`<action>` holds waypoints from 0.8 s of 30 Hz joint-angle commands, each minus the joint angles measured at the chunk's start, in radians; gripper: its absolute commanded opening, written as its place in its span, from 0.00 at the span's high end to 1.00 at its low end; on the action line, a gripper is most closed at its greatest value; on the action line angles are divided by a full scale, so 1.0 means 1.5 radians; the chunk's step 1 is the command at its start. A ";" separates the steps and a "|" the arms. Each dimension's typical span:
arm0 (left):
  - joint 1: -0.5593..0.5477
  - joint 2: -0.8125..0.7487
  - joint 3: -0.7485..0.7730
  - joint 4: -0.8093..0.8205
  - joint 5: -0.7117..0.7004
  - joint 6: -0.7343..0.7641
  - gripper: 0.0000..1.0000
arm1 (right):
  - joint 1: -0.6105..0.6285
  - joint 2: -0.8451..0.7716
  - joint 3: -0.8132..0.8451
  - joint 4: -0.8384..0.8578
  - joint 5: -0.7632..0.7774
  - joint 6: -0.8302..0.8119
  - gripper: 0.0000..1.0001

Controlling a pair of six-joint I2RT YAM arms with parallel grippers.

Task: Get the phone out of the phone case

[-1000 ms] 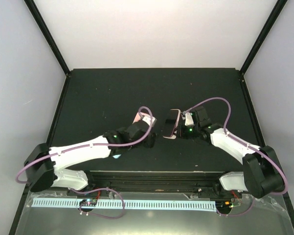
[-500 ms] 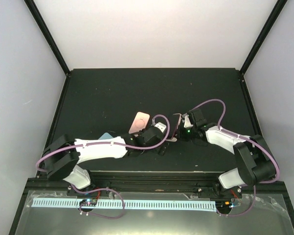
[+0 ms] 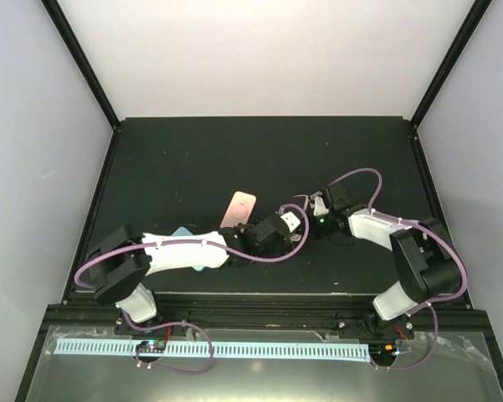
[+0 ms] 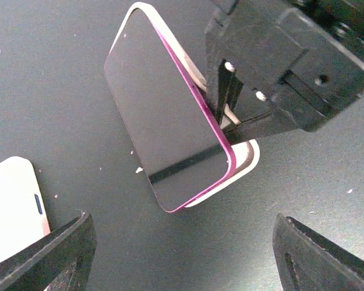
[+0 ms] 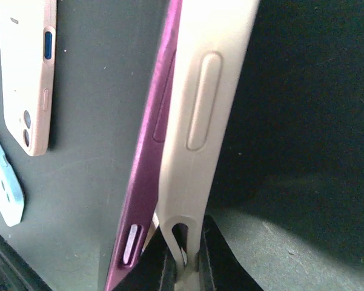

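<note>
Item, nearest you — left gripper (image 4: pixel 182 257): fingers wide apart, nothing between them. A second ago it was over by the pink case (image 3: pixel 238 208). It has since swung in toward the centre and now faces the phone's screen from close by.

Item: light blue case (image 5: pixel 3 185). It lies flat on the table (image 3: pixel 192 159), partly under your left forearm. It is a spare and no part of this job.

Item: phone (image 4: pixel 163 127). Magenta edge, dark screen, held up off the table and tilted. At the gripped end it splays away from the cream case (image 5: pixel 203 121), and at the other end the two still run together. By my judgement it is part-way out, not free.

Item: right gripper (image 5: pixel 182 267). It is pinched tight on the rim of the cream case alone. Over the last second it has turned the pair from face-up to nearly edge-on. That offers the lifted magenta edge to your open left fingers, so the pull looks set up.

Item: pink case. It lies flat just beyond your left wrist, touching nothing, and is near your path but not in it.

In the way — the right gripper's body crowds one end of the phone, so approach from the other end
</note>
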 commanded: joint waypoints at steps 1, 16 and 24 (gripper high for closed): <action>-0.005 0.005 0.016 0.022 0.000 0.097 0.20 | -0.006 0.029 0.021 0.005 -0.041 0.005 0.99; -0.027 0.137 0.115 -0.002 -0.105 0.260 0.32 | -0.009 0.040 0.029 -0.001 -0.074 0.001 0.99; -0.048 0.173 0.119 0.025 -0.219 0.298 0.42 | -0.010 0.047 0.028 0.000 -0.088 0.001 0.99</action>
